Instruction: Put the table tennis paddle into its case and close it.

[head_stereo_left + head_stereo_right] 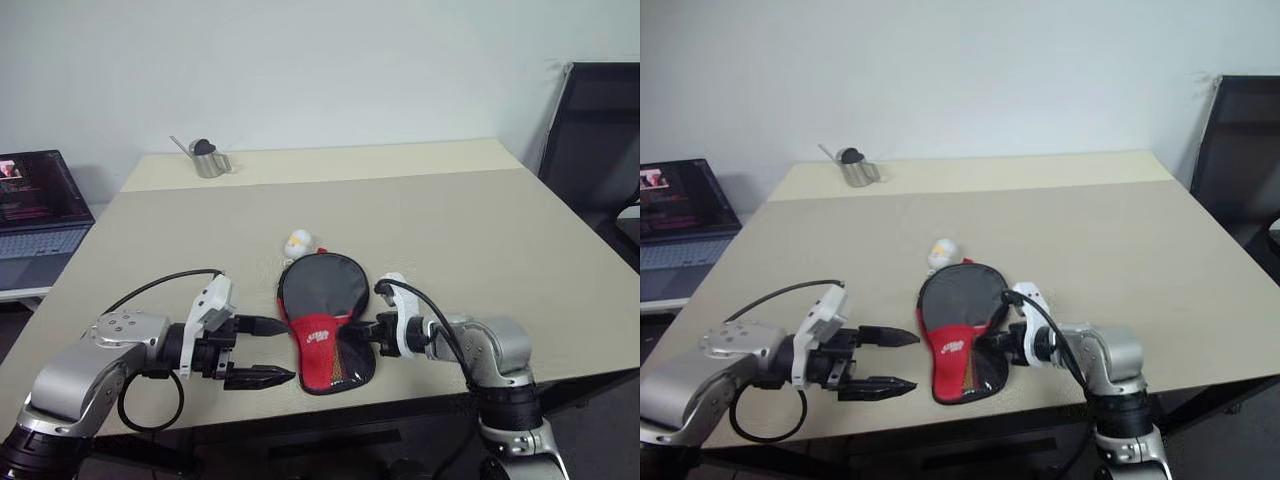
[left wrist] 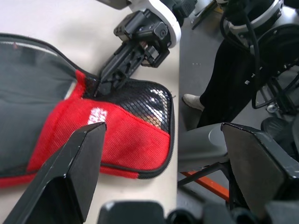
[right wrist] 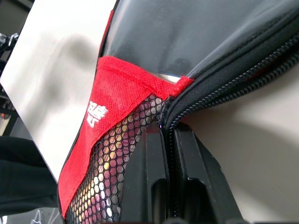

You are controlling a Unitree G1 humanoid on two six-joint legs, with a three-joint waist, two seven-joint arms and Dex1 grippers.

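The case lies flat near the table's front edge: black round body, red logo panel, black mesh pocket. The table tennis paddle is hidden; I cannot tell it apart from the case's dark round part. My right gripper reaches in from the case's right side. It is shut on the zipper line where the mesh pocket meets the edge. My left gripper is open just left of the case's narrow end. Nothing is between its fingers and it does not touch the case.
A small white and yellow ball-like thing sits just beyond the case. A metal watering can stands at the table's far left. A laptop is off to the left and a black chair at the right. The table's front edge is close.
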